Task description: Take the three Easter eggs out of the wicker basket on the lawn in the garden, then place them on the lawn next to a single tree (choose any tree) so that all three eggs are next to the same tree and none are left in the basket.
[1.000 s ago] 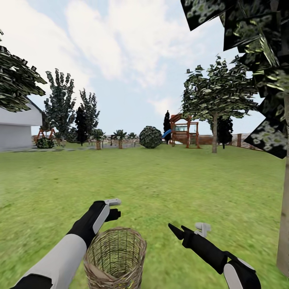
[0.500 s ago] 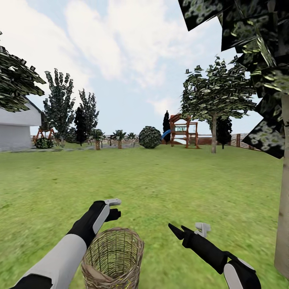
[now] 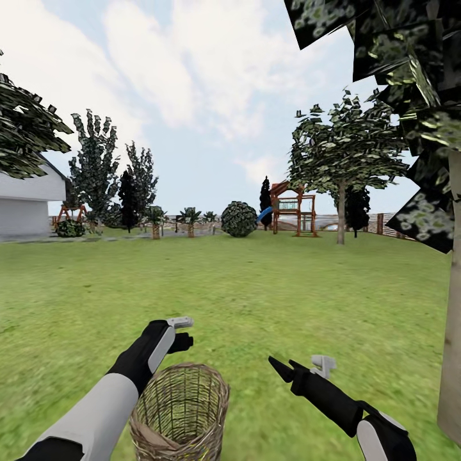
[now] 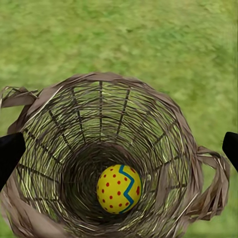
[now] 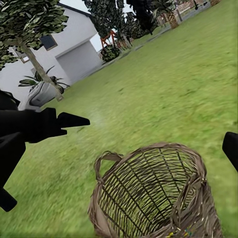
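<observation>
Nearest the robot, the wicker basket (image 3: 181, 410) stands upright on the lawn (image 3: 256, 301), and the left wrist view looks straight down into it at one Easter egg (image 4: 119, 189) lying on the bottom; no other egg shows inside. The left claw (image 3: 181, 333) hovers above the basket's mouth, its jaws spread wide and holding nothing. The right claw (image 3: 280, 369) hangs to the right of the basket, also parted and empty. Over the last second the view drifted slightly, then settled; the arms kept their pose, so the reach for the egg has probably not begun. The pale tree (image 3: 452, 333) trunk rises near on the right.
</observation>
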### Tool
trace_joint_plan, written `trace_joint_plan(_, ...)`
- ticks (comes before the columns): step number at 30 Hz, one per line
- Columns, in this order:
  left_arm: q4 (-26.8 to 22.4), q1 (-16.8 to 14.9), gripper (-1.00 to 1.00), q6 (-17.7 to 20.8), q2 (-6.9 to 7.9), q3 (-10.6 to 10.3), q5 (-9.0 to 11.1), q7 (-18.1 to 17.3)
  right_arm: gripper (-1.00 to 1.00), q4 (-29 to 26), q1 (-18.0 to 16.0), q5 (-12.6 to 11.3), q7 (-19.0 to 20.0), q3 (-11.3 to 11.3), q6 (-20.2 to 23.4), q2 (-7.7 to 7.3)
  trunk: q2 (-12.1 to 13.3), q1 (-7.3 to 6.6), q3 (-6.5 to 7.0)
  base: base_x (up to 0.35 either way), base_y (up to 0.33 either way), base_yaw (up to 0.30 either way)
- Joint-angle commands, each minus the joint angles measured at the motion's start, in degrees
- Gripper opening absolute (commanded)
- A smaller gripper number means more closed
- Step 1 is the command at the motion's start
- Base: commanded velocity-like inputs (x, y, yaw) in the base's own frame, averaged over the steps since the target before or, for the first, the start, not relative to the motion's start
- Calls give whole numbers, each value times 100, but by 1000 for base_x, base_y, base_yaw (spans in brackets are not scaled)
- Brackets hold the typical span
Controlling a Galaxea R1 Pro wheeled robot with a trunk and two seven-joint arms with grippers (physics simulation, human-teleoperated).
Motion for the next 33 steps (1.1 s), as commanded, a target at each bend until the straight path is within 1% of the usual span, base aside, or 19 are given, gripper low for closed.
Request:
trace_joint_plan(1, -7, -3, 100, 14, 3, -20, 61, 53, 100, -2, -4, -34, 11, -11, 44, 4, -4, -1, -8, 0, 0, 0)
trace_joint_plan(15, 18, -11, 100, 22, 8, -12, 44, 65, 100, -2, -5, -34, 9, -12, 43, 4, -22, 35, -318, 0, 0, 0)
trace_joint_plan(22, 20, -12, 100, 34, 17, -13, 36, 53, 100, -2, -5, -43, 11, -48, 42, -7, -32, 53, -473, 0, 0, 0)
trace_joint_plan(28, 17, -68, 100, 377, 11, -12, 46, 60, 100, -2, -4, -44, 33, -67, 96, -20, -40, 68, -606, 0, 0, 0)
trace_joint_plan(30, 18, -143, 100, 461, 7, -10, 45, 62, 100, -2, -4, -44, 36, -68, 118, -22, -43, 73, -651, 0, 0, 0)
trace_joint_plan(31, 21, -251, 100, 595, 4, -6, 44, 65, 100, -2, -4, -43, 40, -72, 132, -25, -44, 76, -673, 0, 0, 0)
trace_joint_plan(33, 26, -336, 100, 739, 6, -1, 44, 76, 100, -2, -4, -40, 40, -74, 141, -27, -47, 81, -717, 0, 0, 0)
